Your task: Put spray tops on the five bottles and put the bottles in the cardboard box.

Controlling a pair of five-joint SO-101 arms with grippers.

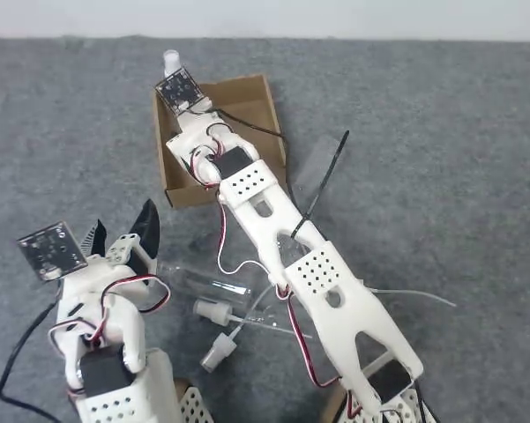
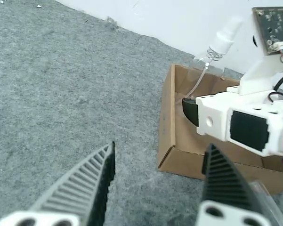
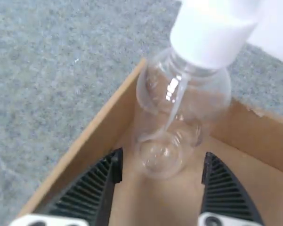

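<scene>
Grey carpet [image 1: 441,132] met the white wall [image 1: 335,18] at top; your left gripper [image 2: 161,148] and right gripper [image 3: 163,155] gaped apart.

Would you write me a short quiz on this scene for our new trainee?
1. True or false: the bottle in the box wears a spray top.
2. The right gripper is: A) shut on a bottle; B) open over the box; C) gripping a loose top.
3. Fill in: the left gripper is ___, above the carpet.
Key: 1 true; 2 B; 3 open.
</scene>
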